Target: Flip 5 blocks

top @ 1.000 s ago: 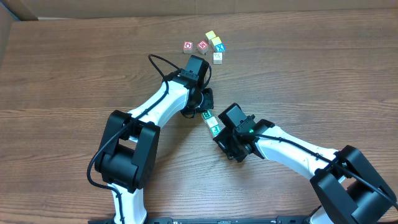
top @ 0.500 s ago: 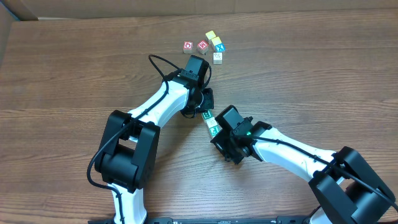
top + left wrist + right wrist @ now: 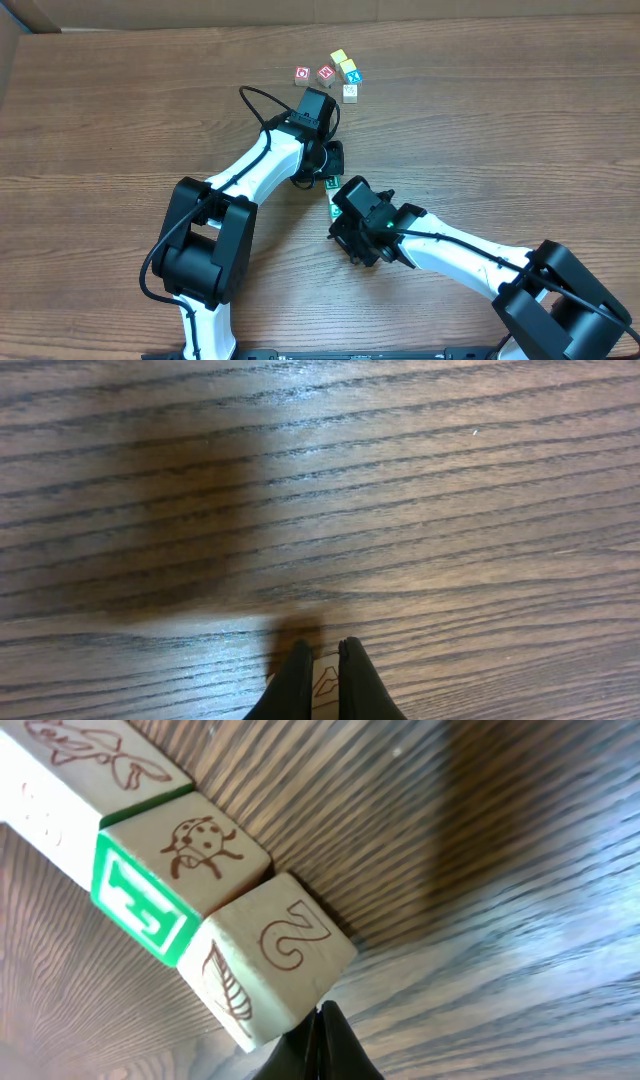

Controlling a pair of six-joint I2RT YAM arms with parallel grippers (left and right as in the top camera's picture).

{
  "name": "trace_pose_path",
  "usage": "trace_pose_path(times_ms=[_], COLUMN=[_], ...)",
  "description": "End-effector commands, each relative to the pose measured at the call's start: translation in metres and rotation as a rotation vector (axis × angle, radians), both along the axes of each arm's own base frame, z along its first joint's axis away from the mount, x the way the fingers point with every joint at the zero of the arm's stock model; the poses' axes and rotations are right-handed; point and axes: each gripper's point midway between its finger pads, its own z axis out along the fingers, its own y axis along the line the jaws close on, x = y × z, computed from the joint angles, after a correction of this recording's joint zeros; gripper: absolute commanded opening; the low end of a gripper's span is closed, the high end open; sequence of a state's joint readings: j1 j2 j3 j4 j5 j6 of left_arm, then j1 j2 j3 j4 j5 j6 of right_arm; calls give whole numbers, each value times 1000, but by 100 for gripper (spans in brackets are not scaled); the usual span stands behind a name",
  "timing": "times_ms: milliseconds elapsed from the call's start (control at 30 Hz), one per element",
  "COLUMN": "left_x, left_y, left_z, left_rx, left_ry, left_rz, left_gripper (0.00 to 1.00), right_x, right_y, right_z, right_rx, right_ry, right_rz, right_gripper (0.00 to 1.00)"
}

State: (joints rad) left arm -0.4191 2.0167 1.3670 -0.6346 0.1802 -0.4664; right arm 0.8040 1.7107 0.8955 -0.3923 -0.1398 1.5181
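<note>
Moved since a second ago: right gripper (image 3: pixel 320 1020), now up against the block row (image 3: pixel 331 184) and, from overhead, covering the end of the row nearest its arm. No shift seen in the left arm or in the cluster of six blocks (image 3: pixel 349 72), which sits well apart from the row on the far side of the left arm.

Right gripper: fingers pressed together, nothing pinched, closed tip right at the lower edge of the row's end block. Cannot tell whether touching or just short of it.

Row in the right wrist view: three blocks, touching, in a line on the wood table (image 3: pixel 480 870).
- end by the tip: "2" block (image 3: pixel 285 945), leaf drawing on the adjoining face
- middle: green-letter block (image 3: pixel 140 905), ladybug on the adjoining face
- far end: fish-picture block (image 3: pixel 90 765), partly out of frame

Left gripper (image 3: pixel 322 652): at the other end of the row, fingers together, not pinching anything. Sliver of a pale block face (image 3: pixel 325 680) with a line drawing visible in the slit between the fingers. Cannot tell which block of the row.
</note>
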Motion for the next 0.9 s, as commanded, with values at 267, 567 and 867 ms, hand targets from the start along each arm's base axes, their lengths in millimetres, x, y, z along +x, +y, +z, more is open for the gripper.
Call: trace_pose_path(times_ms=[267, 567, 867], left_x=[-7, -6, -4], left_y=[-22, -21, -19], left_z=[-3, -3, -3], left_rx=[-18, -15, -16], left_ry=[-4, -5, -6], left_rz=[-73, -72, -64], left_gripper=[4, 4, 4], right_x=[7, 6, 4], right_y=[5, 6, 7], right_z=[3, 3, 3], right_rx=[-8, -12, -13], right_ry=[-46, -52, -46], right_rz=[-9, -3, 3], right_gripper=[4, 4, 8])
